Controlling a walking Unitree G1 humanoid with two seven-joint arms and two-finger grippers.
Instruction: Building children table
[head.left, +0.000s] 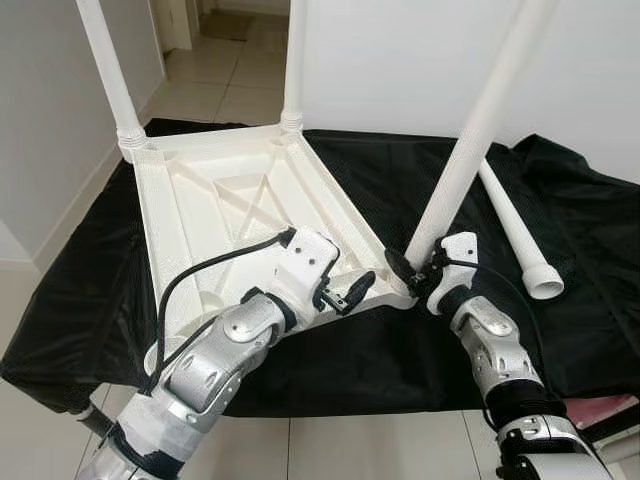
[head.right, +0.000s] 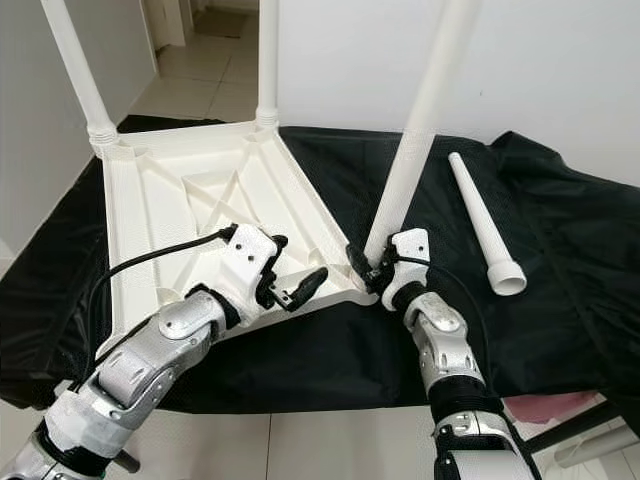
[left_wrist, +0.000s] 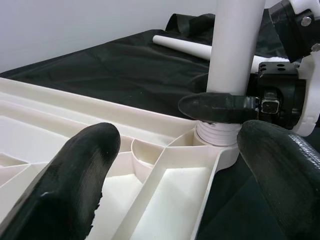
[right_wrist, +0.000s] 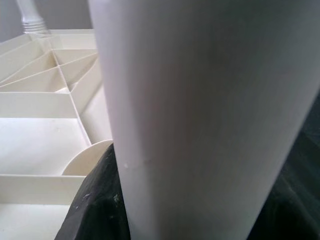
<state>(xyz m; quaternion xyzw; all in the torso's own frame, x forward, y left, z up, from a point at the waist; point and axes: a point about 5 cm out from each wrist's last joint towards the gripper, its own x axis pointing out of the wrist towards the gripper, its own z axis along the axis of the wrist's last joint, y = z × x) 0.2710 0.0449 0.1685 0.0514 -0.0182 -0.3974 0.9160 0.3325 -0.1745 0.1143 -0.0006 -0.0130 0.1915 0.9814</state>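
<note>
A white plastic tabletop (head.left: 220, 200) lies upside down on a black cloth (head.left: 580, 320). Two white legs (head.left: 108, 70) (head.left: 294, 60) stand upright in its far corners. A third leg (head.left: 470, 140) leans in the near right corner socket (left_wrist: 217, 132), and my right gripper (head.left: 412, 268) is shut on its base. In the right wrist view that leg (right_wrist: 210, 110) is very close. My left gripper (head.left: 345, 292) hovers open over the tabletop's near edge, pointing at that corner, its fingers (left_wrist: 75, 180) wide apart. A fourth leg (head.left: 520, 235) lies loose on the cloth to the right.
A white wall stands right behind the cloth-covered surface. Tiled floor (head.left: 220, 70) runs off through a doorway at the far left. Something pink (head.left: 600, 410) shows under the cloth's near right edge.
</note>
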